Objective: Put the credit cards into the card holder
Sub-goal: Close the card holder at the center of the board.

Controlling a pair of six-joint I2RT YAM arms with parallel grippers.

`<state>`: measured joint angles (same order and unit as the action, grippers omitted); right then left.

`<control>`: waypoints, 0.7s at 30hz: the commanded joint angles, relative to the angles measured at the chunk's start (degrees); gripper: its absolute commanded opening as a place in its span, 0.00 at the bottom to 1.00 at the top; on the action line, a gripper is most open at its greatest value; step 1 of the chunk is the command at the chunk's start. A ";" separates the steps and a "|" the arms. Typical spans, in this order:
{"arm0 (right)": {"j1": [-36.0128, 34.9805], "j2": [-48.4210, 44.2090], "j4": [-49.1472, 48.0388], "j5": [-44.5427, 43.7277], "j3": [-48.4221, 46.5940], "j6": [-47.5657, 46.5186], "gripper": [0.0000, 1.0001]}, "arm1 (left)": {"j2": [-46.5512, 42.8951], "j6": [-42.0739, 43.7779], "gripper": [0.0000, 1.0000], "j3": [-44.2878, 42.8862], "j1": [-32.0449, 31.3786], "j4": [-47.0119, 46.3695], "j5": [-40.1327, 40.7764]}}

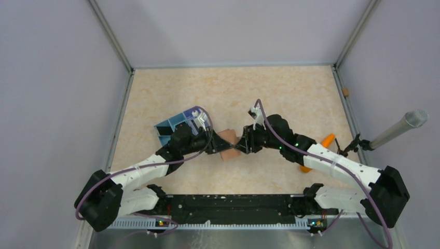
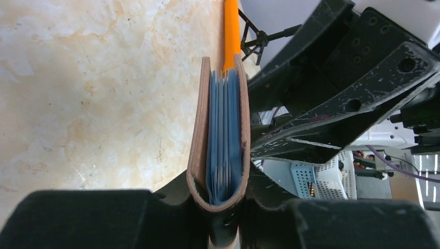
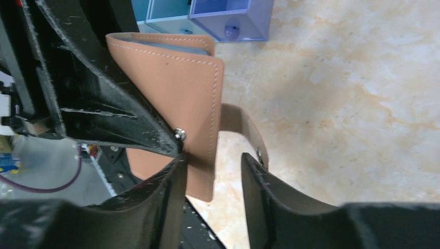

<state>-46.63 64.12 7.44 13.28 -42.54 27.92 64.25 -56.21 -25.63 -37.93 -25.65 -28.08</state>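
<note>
The card holder [image 1: 228, 142], a brown folded wallet, is held off the table between the two arms. My left gripper [image 1: 214, 142] is shut on its folded spine [image 2: 218, 199]. In the left wrist view it shows edge-on, with several thin light blue sheets [image 2: 224, 135] inside; I cannot tell whether these are credit cards. No yellow-gold card shows. My right gripper [image 3: 211, 176] is open, its fingers [image 3: 171, 181] on either side of the wallet's lower corner [image 3: 200, 171]. The wallet's snap strap [image 3: 249, 129] hangs loose beside the right finger.
A blue box with compartments [image 1: 176, 127] stands just behind the left gripper. An orange carrot-shaped object [image 1: 327, 140] lies by the right arm. A microphone on a stand [image 1: 399, 127] reaches in at the right wall. A small brown block [image 1: 345, 92] sits at the right edge.
</note>
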 commanded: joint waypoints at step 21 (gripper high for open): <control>7.92 -6.89 -7.82 33.69 1.40 3.77 0.64 | 2.29 10.42 0.03 -6.07 -5.30 -9.60 -23.78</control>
<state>-38.83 57.91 6.26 39.90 -43.40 28.14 66.02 -46.22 -29.78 -42.96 -28.08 -48.25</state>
